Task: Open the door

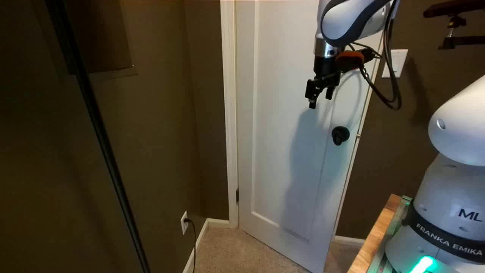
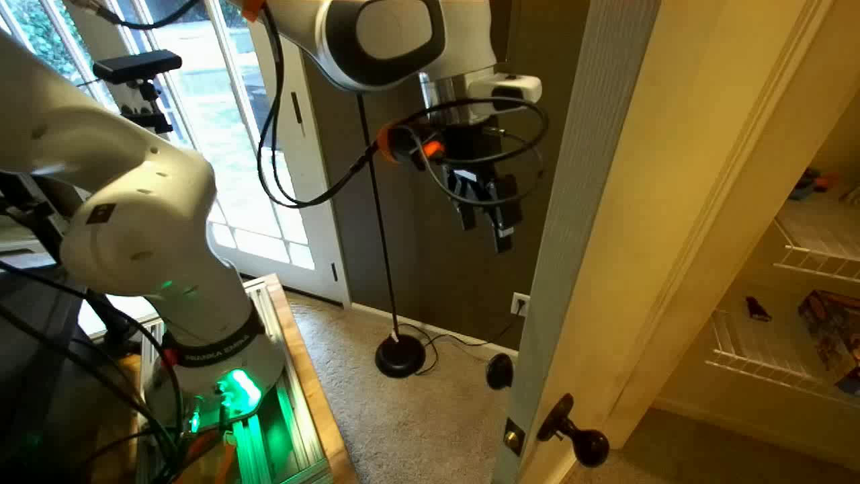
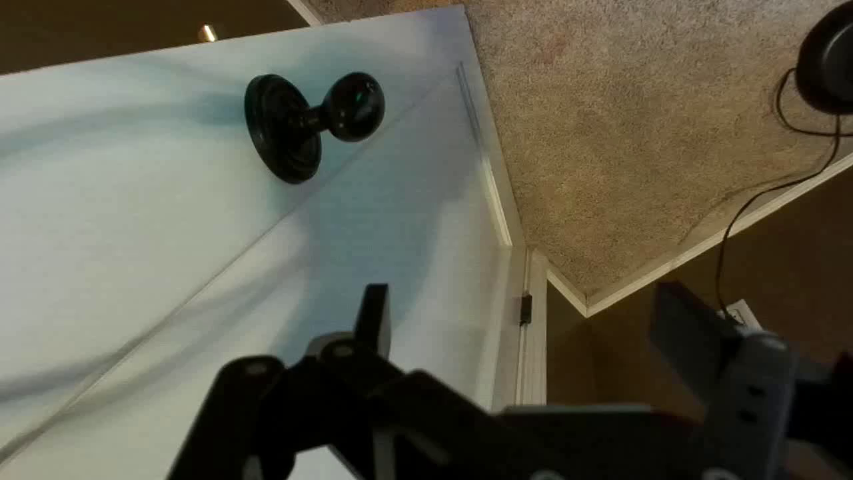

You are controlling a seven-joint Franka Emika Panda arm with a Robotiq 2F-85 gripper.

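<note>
The white panelled door [image 1: 280, 159] stands partly open, swung out from its white frame [image 1: 229, 113]. Its latch edge [image 2: 571, 188] shows in an exterior view, and its face [image 3: 166, 220] fills the left of the wrist view. The round black knob [image 1: 340, 135] is on the door's room side; it also shows in the wrist view [image 3: 353, 107] and in an exterior view [image 2: 499, 371]. My gripper [image 1: 321, 99] points down above the knob, in front of the door's face, apart from both. Its fingers [image 3: 523, 300] are wide apart with nothing between them; it also shows in an exterior view [image 2: 485, 235].
A second knob [image 2: 590, 447] is on the door's far side, with closet shelves [image 2: 816, 269] beyond. A floor lamp base [image 2: 400, 356] and its pole stand near the dark brown wall [image 1: 159, 132]. The arm's wood-edged table [image 1: 373, 235] is near the door. Cables hang from the arm.
</note>
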